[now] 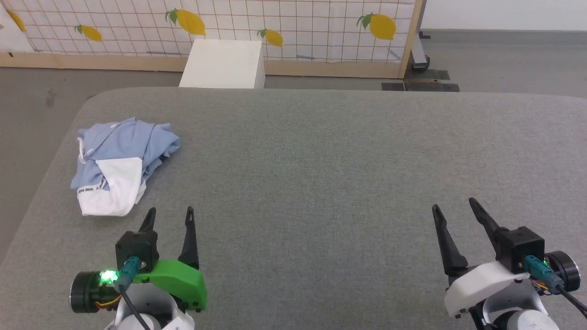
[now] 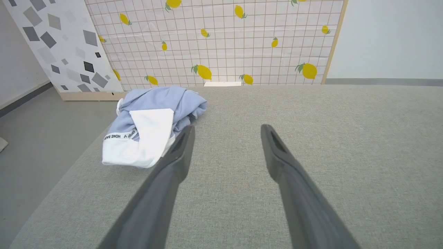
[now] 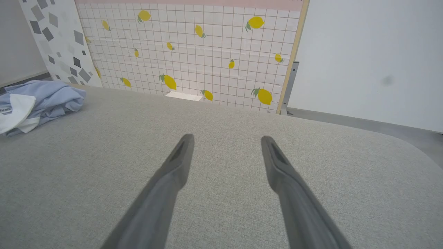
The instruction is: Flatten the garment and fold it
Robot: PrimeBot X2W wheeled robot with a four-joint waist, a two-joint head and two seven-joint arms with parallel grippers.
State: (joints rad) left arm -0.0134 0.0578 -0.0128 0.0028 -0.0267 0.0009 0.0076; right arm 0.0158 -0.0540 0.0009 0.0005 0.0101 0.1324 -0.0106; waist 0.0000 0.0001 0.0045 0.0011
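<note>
garment [image 1: 124, 160] lies in a crumpled heap on the grey table [image 1: 321, 151], in the far-left part, close to the left edge and near the rounded far corner. mostly light blue w/ a white panel folded over the near side. a white band w/ small black lettering runs along the near-left hem, text too small to read in full. it's neither flat nor folded: sev. layers bunched up, creases running toward the far right.

l gripper [image 1: 168, 214] is at lower left of head view, green shell, green led lit. its fingers are spread wide w/ nothing btwn them. tips point up-view, just short of the garment's near-right end. a strip of bare table shows btwn tips and cloth, so no contact. in l wrist view its left finger overlaps the white panel's edge, but that's only line of sight.

r gripper [image 1: 453, 206] is at lower right, white shell, fingers also spread wide and empty. it's over bare table, well apart from the garment. r wrist view has the garment at the far left of frame.

behind the table: grey floor [image 1: 36, 91], a white box [image 1: 224, 64] just past the far edge, and a lemon-print grid screen [image 1: 298, 27] w/ wood frame. l wrist view also shows a panel [image 2: 59, 45] w/ grey squares left of the screen.
</note>
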